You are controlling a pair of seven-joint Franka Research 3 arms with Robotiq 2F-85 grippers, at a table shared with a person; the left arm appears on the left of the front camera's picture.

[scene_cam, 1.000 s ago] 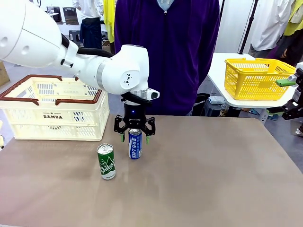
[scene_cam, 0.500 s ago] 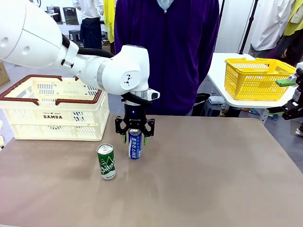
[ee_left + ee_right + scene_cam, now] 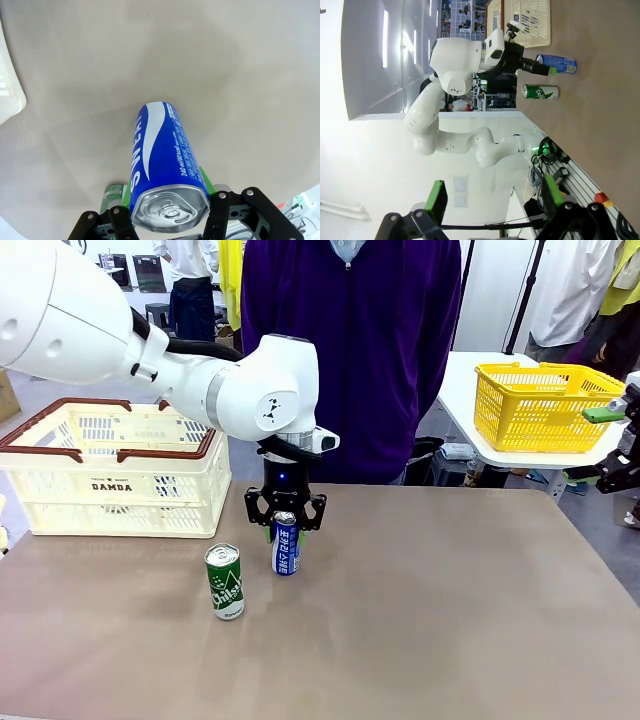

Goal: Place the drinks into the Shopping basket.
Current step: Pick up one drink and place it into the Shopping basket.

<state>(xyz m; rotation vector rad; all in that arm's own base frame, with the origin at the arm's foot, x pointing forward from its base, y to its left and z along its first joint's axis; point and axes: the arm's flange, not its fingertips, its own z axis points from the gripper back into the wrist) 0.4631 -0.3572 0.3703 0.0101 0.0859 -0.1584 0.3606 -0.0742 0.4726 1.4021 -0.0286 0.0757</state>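
Two slim metal cans upright on the matte tan tabletop [image 3: 450, 620], neither yet in the crate. Upper left of frame: large cream-white slotted plastic shopping basket [image 3: 110, 485], brown rim and handles, nothing visible inside from this angle. Lower left-centre: green can with white lettering [image 3: 225, 581], untouched, just beside its neighbour. Centre: blue can with white "Sweat" lettering [image 3: 285, 542], smooth glossy wall, silver pull-tab top, pinched near the rim by the left gripper [image 3: 285, 521], green pads pressed against both sides, base seemingly on the table. Remaining, by judgement: lift, carry left, release, then repeat for green. Far right edge: right gripper [image 3: 606, 445] spread wide, holding nothing, near a yellow mesh basket [image 3: 540, 405].
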